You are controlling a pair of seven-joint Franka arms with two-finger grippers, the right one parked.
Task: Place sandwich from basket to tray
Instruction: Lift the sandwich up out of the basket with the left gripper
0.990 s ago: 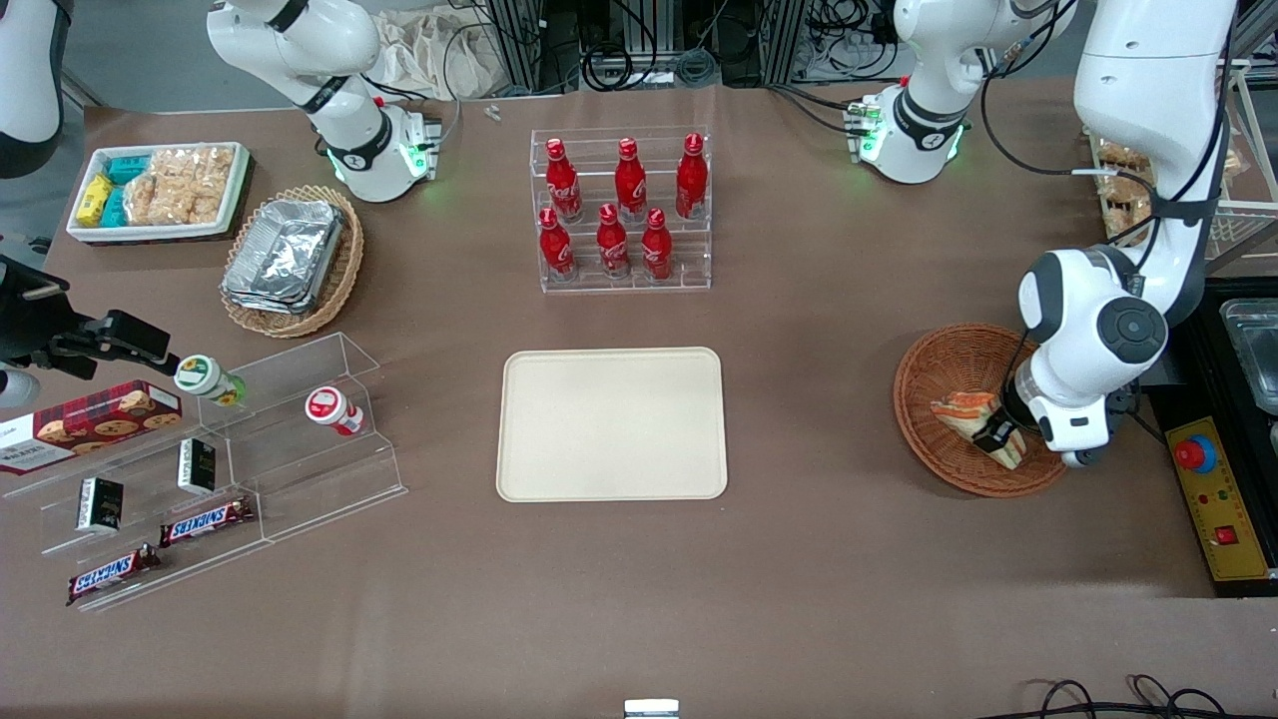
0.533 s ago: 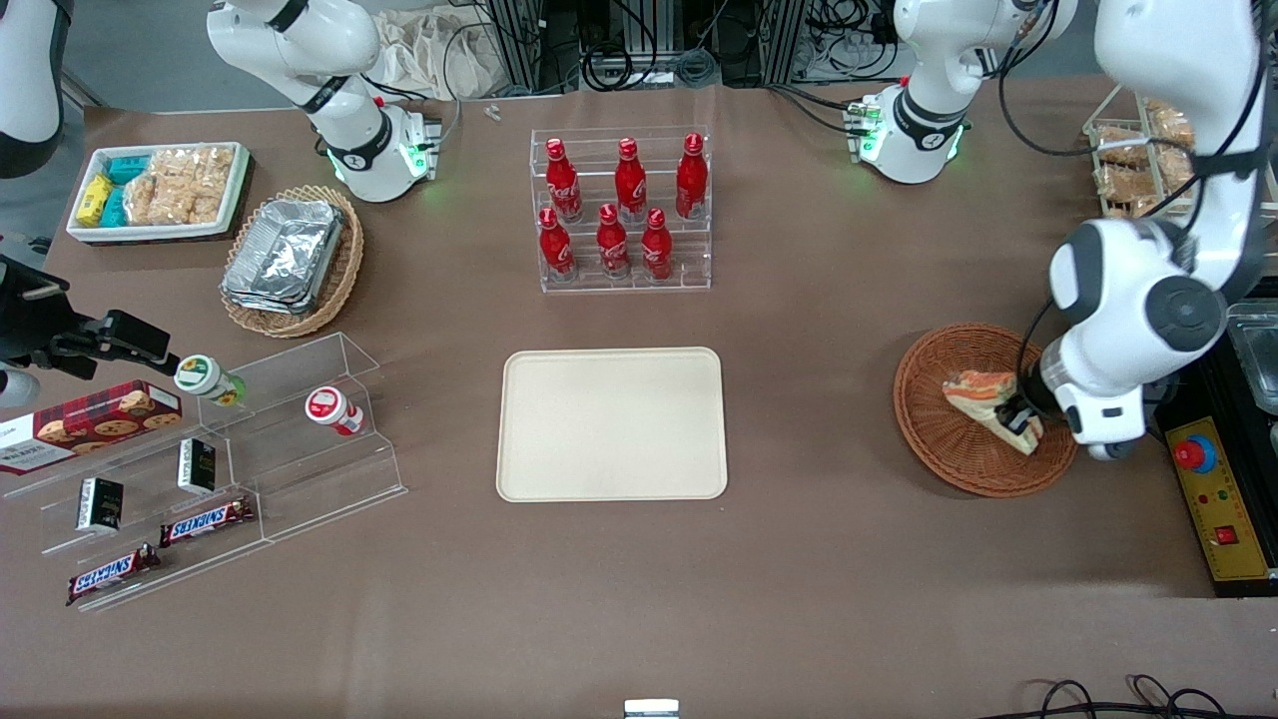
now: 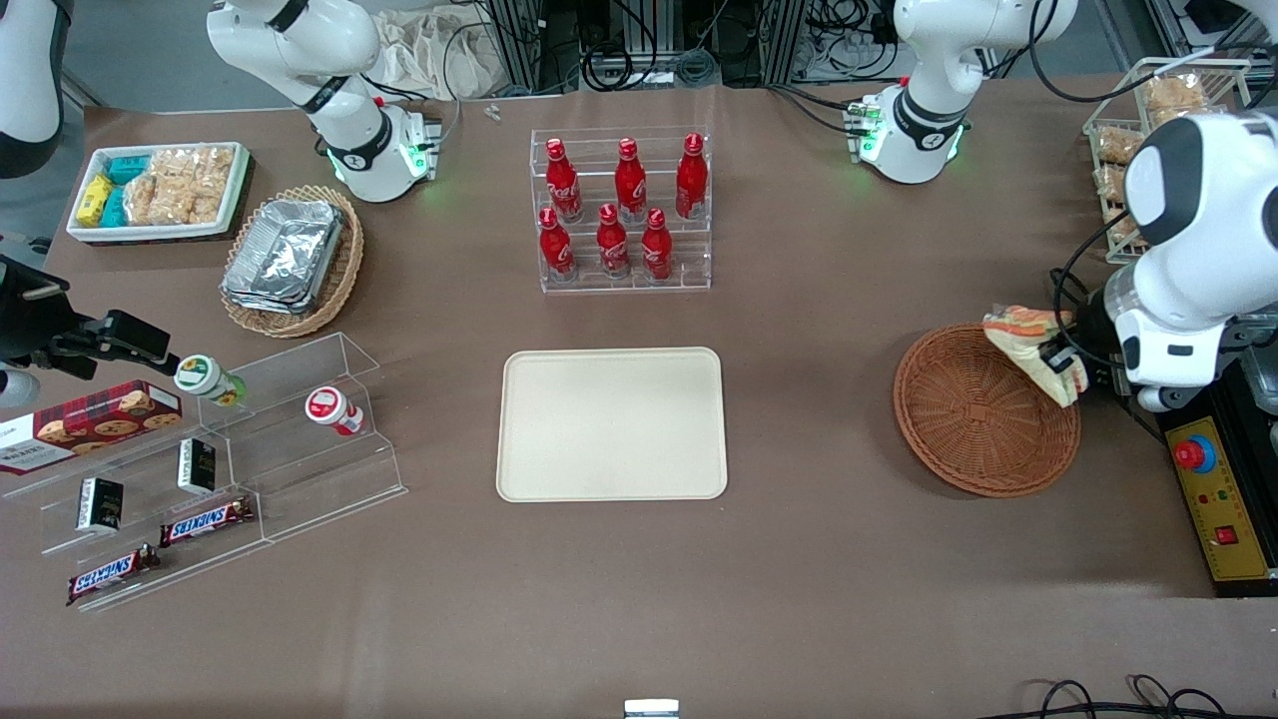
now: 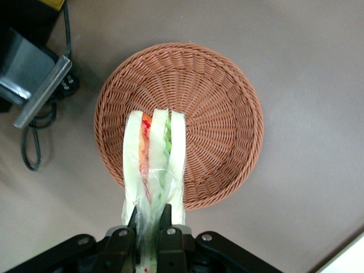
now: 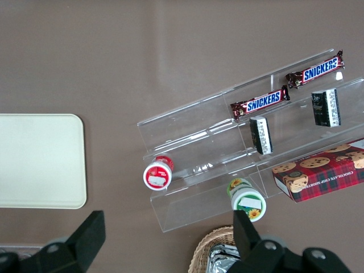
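The wrapped triangular sandwich (image 3: 1033,345) (image 4: 154,165), pale bread with orange-red and green layers, hangs in the air above the rim of the round reddish-brown basket (image 3: 973,419) (image 4: 219,122). My gripper (image 3: 1066,361) (image 4: 150,219) is shut on the sandwich's wrapper end, well above the table. Nothing lies in the basket. The cream-beige tray (image 3: 612,423) (image 5: 40,160) lies flat at the table's middle, toward the parked arm's end from the basket, with nothing on it.
A clear rack of red bottles (image 3: 621,210) stands farther from the front camera than the tray. A control box with a red button (image 3: 1220,489) lies beside the basket. A wire rack of snacks (image 3: 1138,130), a tan foil-container basket (image 3: 292,258) and clear snack shelves (image 3: 220,469) are also on the table.
My gripper has lifted the sandwich out of the basket and carried it upward and toward the working arm's end; the basket is now bare.
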